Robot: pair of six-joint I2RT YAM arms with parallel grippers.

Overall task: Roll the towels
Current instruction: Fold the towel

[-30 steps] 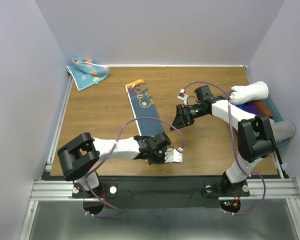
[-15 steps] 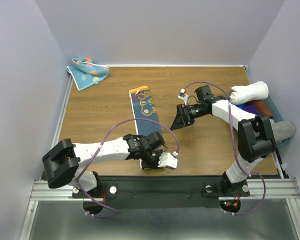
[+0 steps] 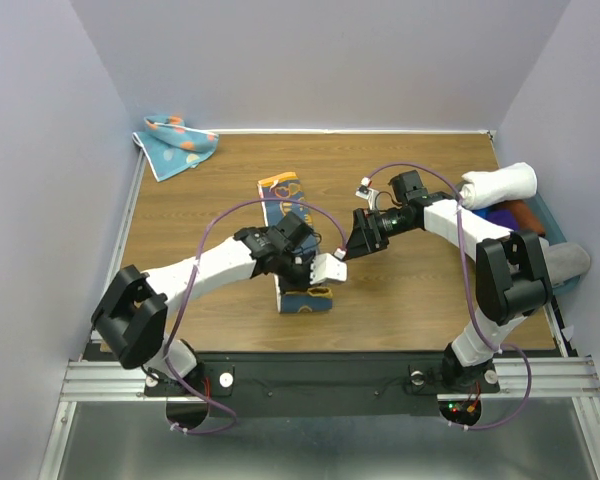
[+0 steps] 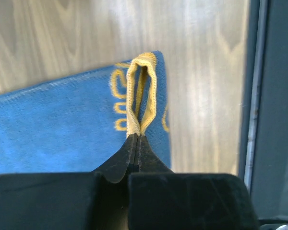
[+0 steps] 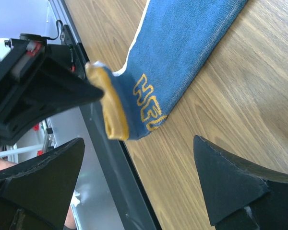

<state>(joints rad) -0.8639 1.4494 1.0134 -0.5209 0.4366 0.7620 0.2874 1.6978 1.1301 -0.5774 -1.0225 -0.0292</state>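
Observation:
The navy-faced, mustard-backed towel (image 3: 284,208) lies as a long strip down the middle of the table. My left gripper (image 3: 308,278) is shut on its yellow hem (image 4: 141,91), which stands pinched as a narrow loop above the blue face (image 4: 62,124). In the right wrist view that hem (image 5: 110,108) curls back over the strip's lettered near end. My right gripper (image 3: 358,240) hangs open just right of the strip, holding nothing. The light blue dotted towel (image 3: 175,143) lies crumpled in the far left corner.
A white rolled towel (image 3: 500,183) and a grey roll (image 3: 565,262) rest at a teal bin (image 3: 550,218) on the right edge. The table's dark front rail (image 5: 110,182) runs just beyond the strip's near end.
My left gripper first pulled the towel's near end toward the front edge. It has since lifted the hem and carried it back over the strip. The right arm has stayed put.

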